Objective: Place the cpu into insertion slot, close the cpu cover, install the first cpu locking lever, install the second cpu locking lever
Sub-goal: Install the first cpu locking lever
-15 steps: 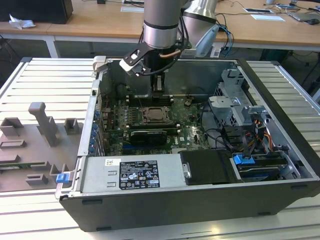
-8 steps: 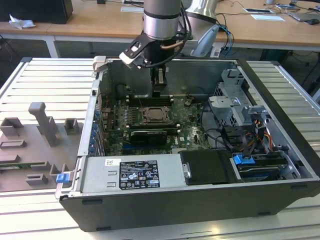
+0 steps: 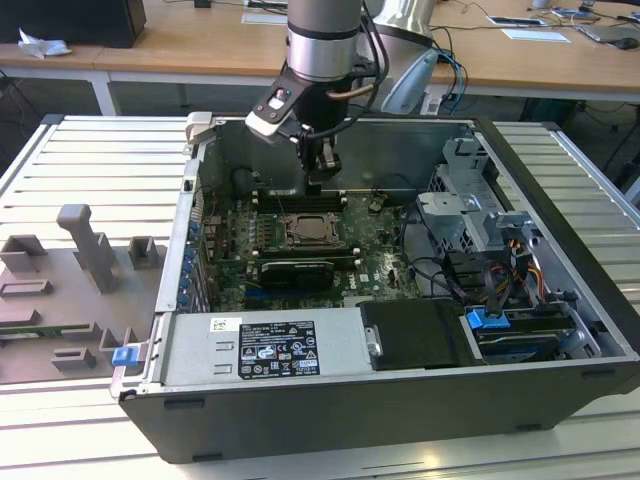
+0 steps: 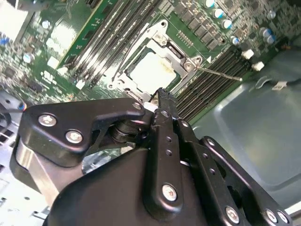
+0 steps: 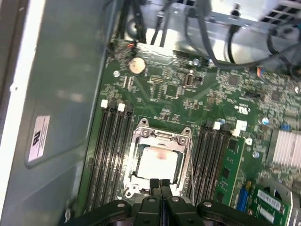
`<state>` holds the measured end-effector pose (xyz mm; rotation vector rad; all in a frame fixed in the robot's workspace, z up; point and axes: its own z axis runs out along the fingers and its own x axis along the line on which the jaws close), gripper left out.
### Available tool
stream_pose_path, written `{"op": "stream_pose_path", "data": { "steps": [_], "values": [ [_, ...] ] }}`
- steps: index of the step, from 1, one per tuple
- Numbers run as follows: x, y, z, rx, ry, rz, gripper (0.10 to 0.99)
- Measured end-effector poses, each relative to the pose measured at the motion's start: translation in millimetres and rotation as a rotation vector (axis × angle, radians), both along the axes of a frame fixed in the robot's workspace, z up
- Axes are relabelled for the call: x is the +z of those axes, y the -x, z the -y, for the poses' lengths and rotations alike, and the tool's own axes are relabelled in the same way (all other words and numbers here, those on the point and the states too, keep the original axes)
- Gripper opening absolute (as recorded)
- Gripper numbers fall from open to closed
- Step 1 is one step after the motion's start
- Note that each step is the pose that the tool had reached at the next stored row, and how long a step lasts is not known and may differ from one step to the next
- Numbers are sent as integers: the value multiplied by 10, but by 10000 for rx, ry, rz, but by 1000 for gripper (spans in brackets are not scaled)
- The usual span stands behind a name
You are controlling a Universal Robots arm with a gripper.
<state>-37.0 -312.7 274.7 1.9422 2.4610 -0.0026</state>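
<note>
Silvery cpu lies seated just beneath the closed claw.

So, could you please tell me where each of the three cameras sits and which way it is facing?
Exterior view: off the arm, above the open computer case, looking down into it; the arm and gripper hang over the motherboard.
First wrist view: on the wrist, looking down at the cpu; shut fingers show.
Second wrist view: on the wrist, looking slantwise along the gripper's black body at that cpu.
Shared: both wrist views show the cpu, its cpu cover and memory slots.
</note>
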Motion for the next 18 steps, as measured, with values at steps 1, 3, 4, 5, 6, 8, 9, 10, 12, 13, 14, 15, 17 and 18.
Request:
{"op": "stream_pose_path", "data": {
  "steps": [1, 3, 4, 5, 6, 8, 9, 10, 12, 13, 14, 15, 17, 18],
  "values": [
    [-1, 0, 0, 166, 1, 0, 106],
    [-6, 4, 0, 353, -1, 1, 106],
    [-9, 5, 0, 565, 0, 1, 106],
    [-13, 5, 0, 792, 0, 0, 106],
    [-14, 5, 0, 919, 1, -1, 106],
    [-14, 5, 0, 1200, 0, 0, 106],
    [-15, 5, 0, 1399, 0, 0, 106],
    [-15, 5, 0, 1632, 0, 0, 106],
    [-15, 5, 0, 2047, 0, 0, 106],
    [-15, 5, 0, 2215, 0, 0, 106],
    [-16, 5, 0, 2411, 0, 0, 106],
    [-16, 5, 0, 2620, 0, 0, 106],
    [-16, 5, 0, 2991, 0, 0, 106],
    [-16, 5, 0, 3305, 0, 0, 106]
  ]
}}
